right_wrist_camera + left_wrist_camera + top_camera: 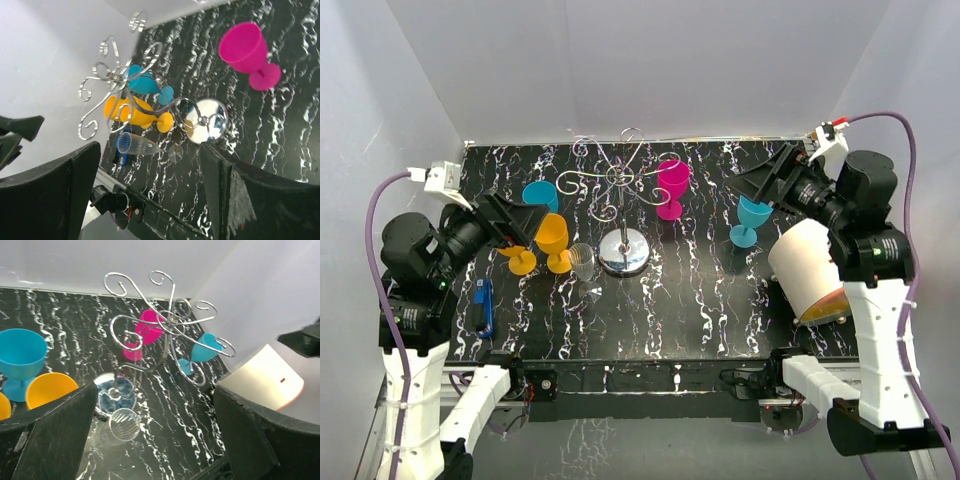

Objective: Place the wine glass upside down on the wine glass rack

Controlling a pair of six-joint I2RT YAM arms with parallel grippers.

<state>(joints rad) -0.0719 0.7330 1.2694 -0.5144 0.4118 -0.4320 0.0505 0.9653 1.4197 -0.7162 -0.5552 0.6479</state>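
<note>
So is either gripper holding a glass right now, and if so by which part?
Nothing is held. The left gripper and the right gripper are both open and empty.

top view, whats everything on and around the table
wine glass rack: 1, silver, table centre
blue wine glasses: 2, blue, back left and right of rack
orange wine glasses: 2, orange, left of rack
pink wine glass: 1, magenta, behind rack
clear wine glass: 1, clear, by rack base
white cylinder: 1, white, right edge
clip: 1, blue, front left
table: 1, black marbled
left gripper: open
right gripper: open
</note>
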